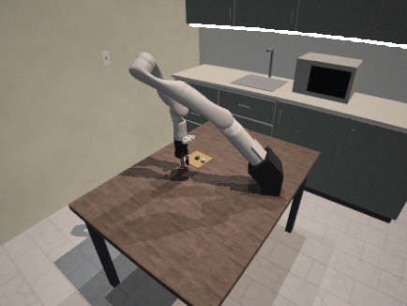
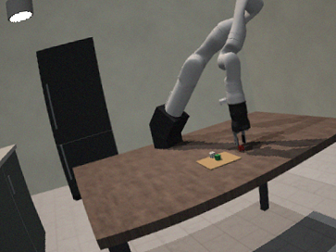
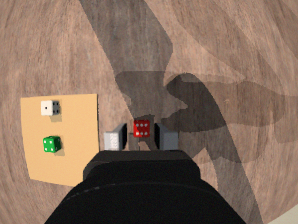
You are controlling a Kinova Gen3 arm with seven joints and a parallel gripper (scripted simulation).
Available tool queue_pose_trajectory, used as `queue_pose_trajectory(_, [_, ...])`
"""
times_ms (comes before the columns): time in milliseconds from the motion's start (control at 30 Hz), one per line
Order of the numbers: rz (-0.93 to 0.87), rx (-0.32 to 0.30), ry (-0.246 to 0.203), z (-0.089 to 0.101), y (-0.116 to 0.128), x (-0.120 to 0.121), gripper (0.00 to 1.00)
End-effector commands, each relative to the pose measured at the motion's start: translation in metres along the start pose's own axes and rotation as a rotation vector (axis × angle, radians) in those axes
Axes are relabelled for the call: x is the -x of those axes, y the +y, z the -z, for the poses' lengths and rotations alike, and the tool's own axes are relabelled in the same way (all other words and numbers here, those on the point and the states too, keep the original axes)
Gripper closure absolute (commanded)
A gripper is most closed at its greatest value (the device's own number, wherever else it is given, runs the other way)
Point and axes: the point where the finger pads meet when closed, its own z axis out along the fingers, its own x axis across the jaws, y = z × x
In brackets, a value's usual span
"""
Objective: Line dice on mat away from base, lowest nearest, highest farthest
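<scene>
In the wrist view the gripper (image 3: 140, 137) sat just below the middle of the frame, its 2 grey fingers standing part-way apart with the red die (image 3: 141, 128) between them. The gap was a little wider than the die; the pictures did not settle whether the pads pressed its sides, and the fingers looked parted around it rather than clamped. The red die lay low at the wooden table (image 3: 220, 43), off the mat and just right of the mat's right edge. The tan mat (image 3: 73, 156) lay flat in the left half of the wrist frame, carrying 2 dice: the white die (image 3: 48, 107) toward its upper left corner and the green die (image 3: 51, 143) below it, the 2 apart from one another and from the mat's edges. In the top view the gripper (image 1: 183, 165) pointed straight down left of centre, with the red die (image 1: 186, 168) at its tips and the mat (image 1: 206, 160) just to the right. In the exterior view the arm reached over from its dark base (image 2: 160, 136) and hung vertically over the table (image 2: 153, 196), the gripper (image 2: 240, 142) at the red die (image 2: 241, 148) beside the mat's (image 2: 227, 159) right corner.
</scene>
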Motion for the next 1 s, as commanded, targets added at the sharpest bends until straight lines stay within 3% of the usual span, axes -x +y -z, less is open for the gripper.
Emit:
queue_pose_trajectory(0, [0.004,-0.001,0.005,-0.0002,0.001,-0.0013,0.3])
queue_pose_trajectory(967, [0.001,-0.004,0.004,0.0,-0.0038,-0.002,0.3])
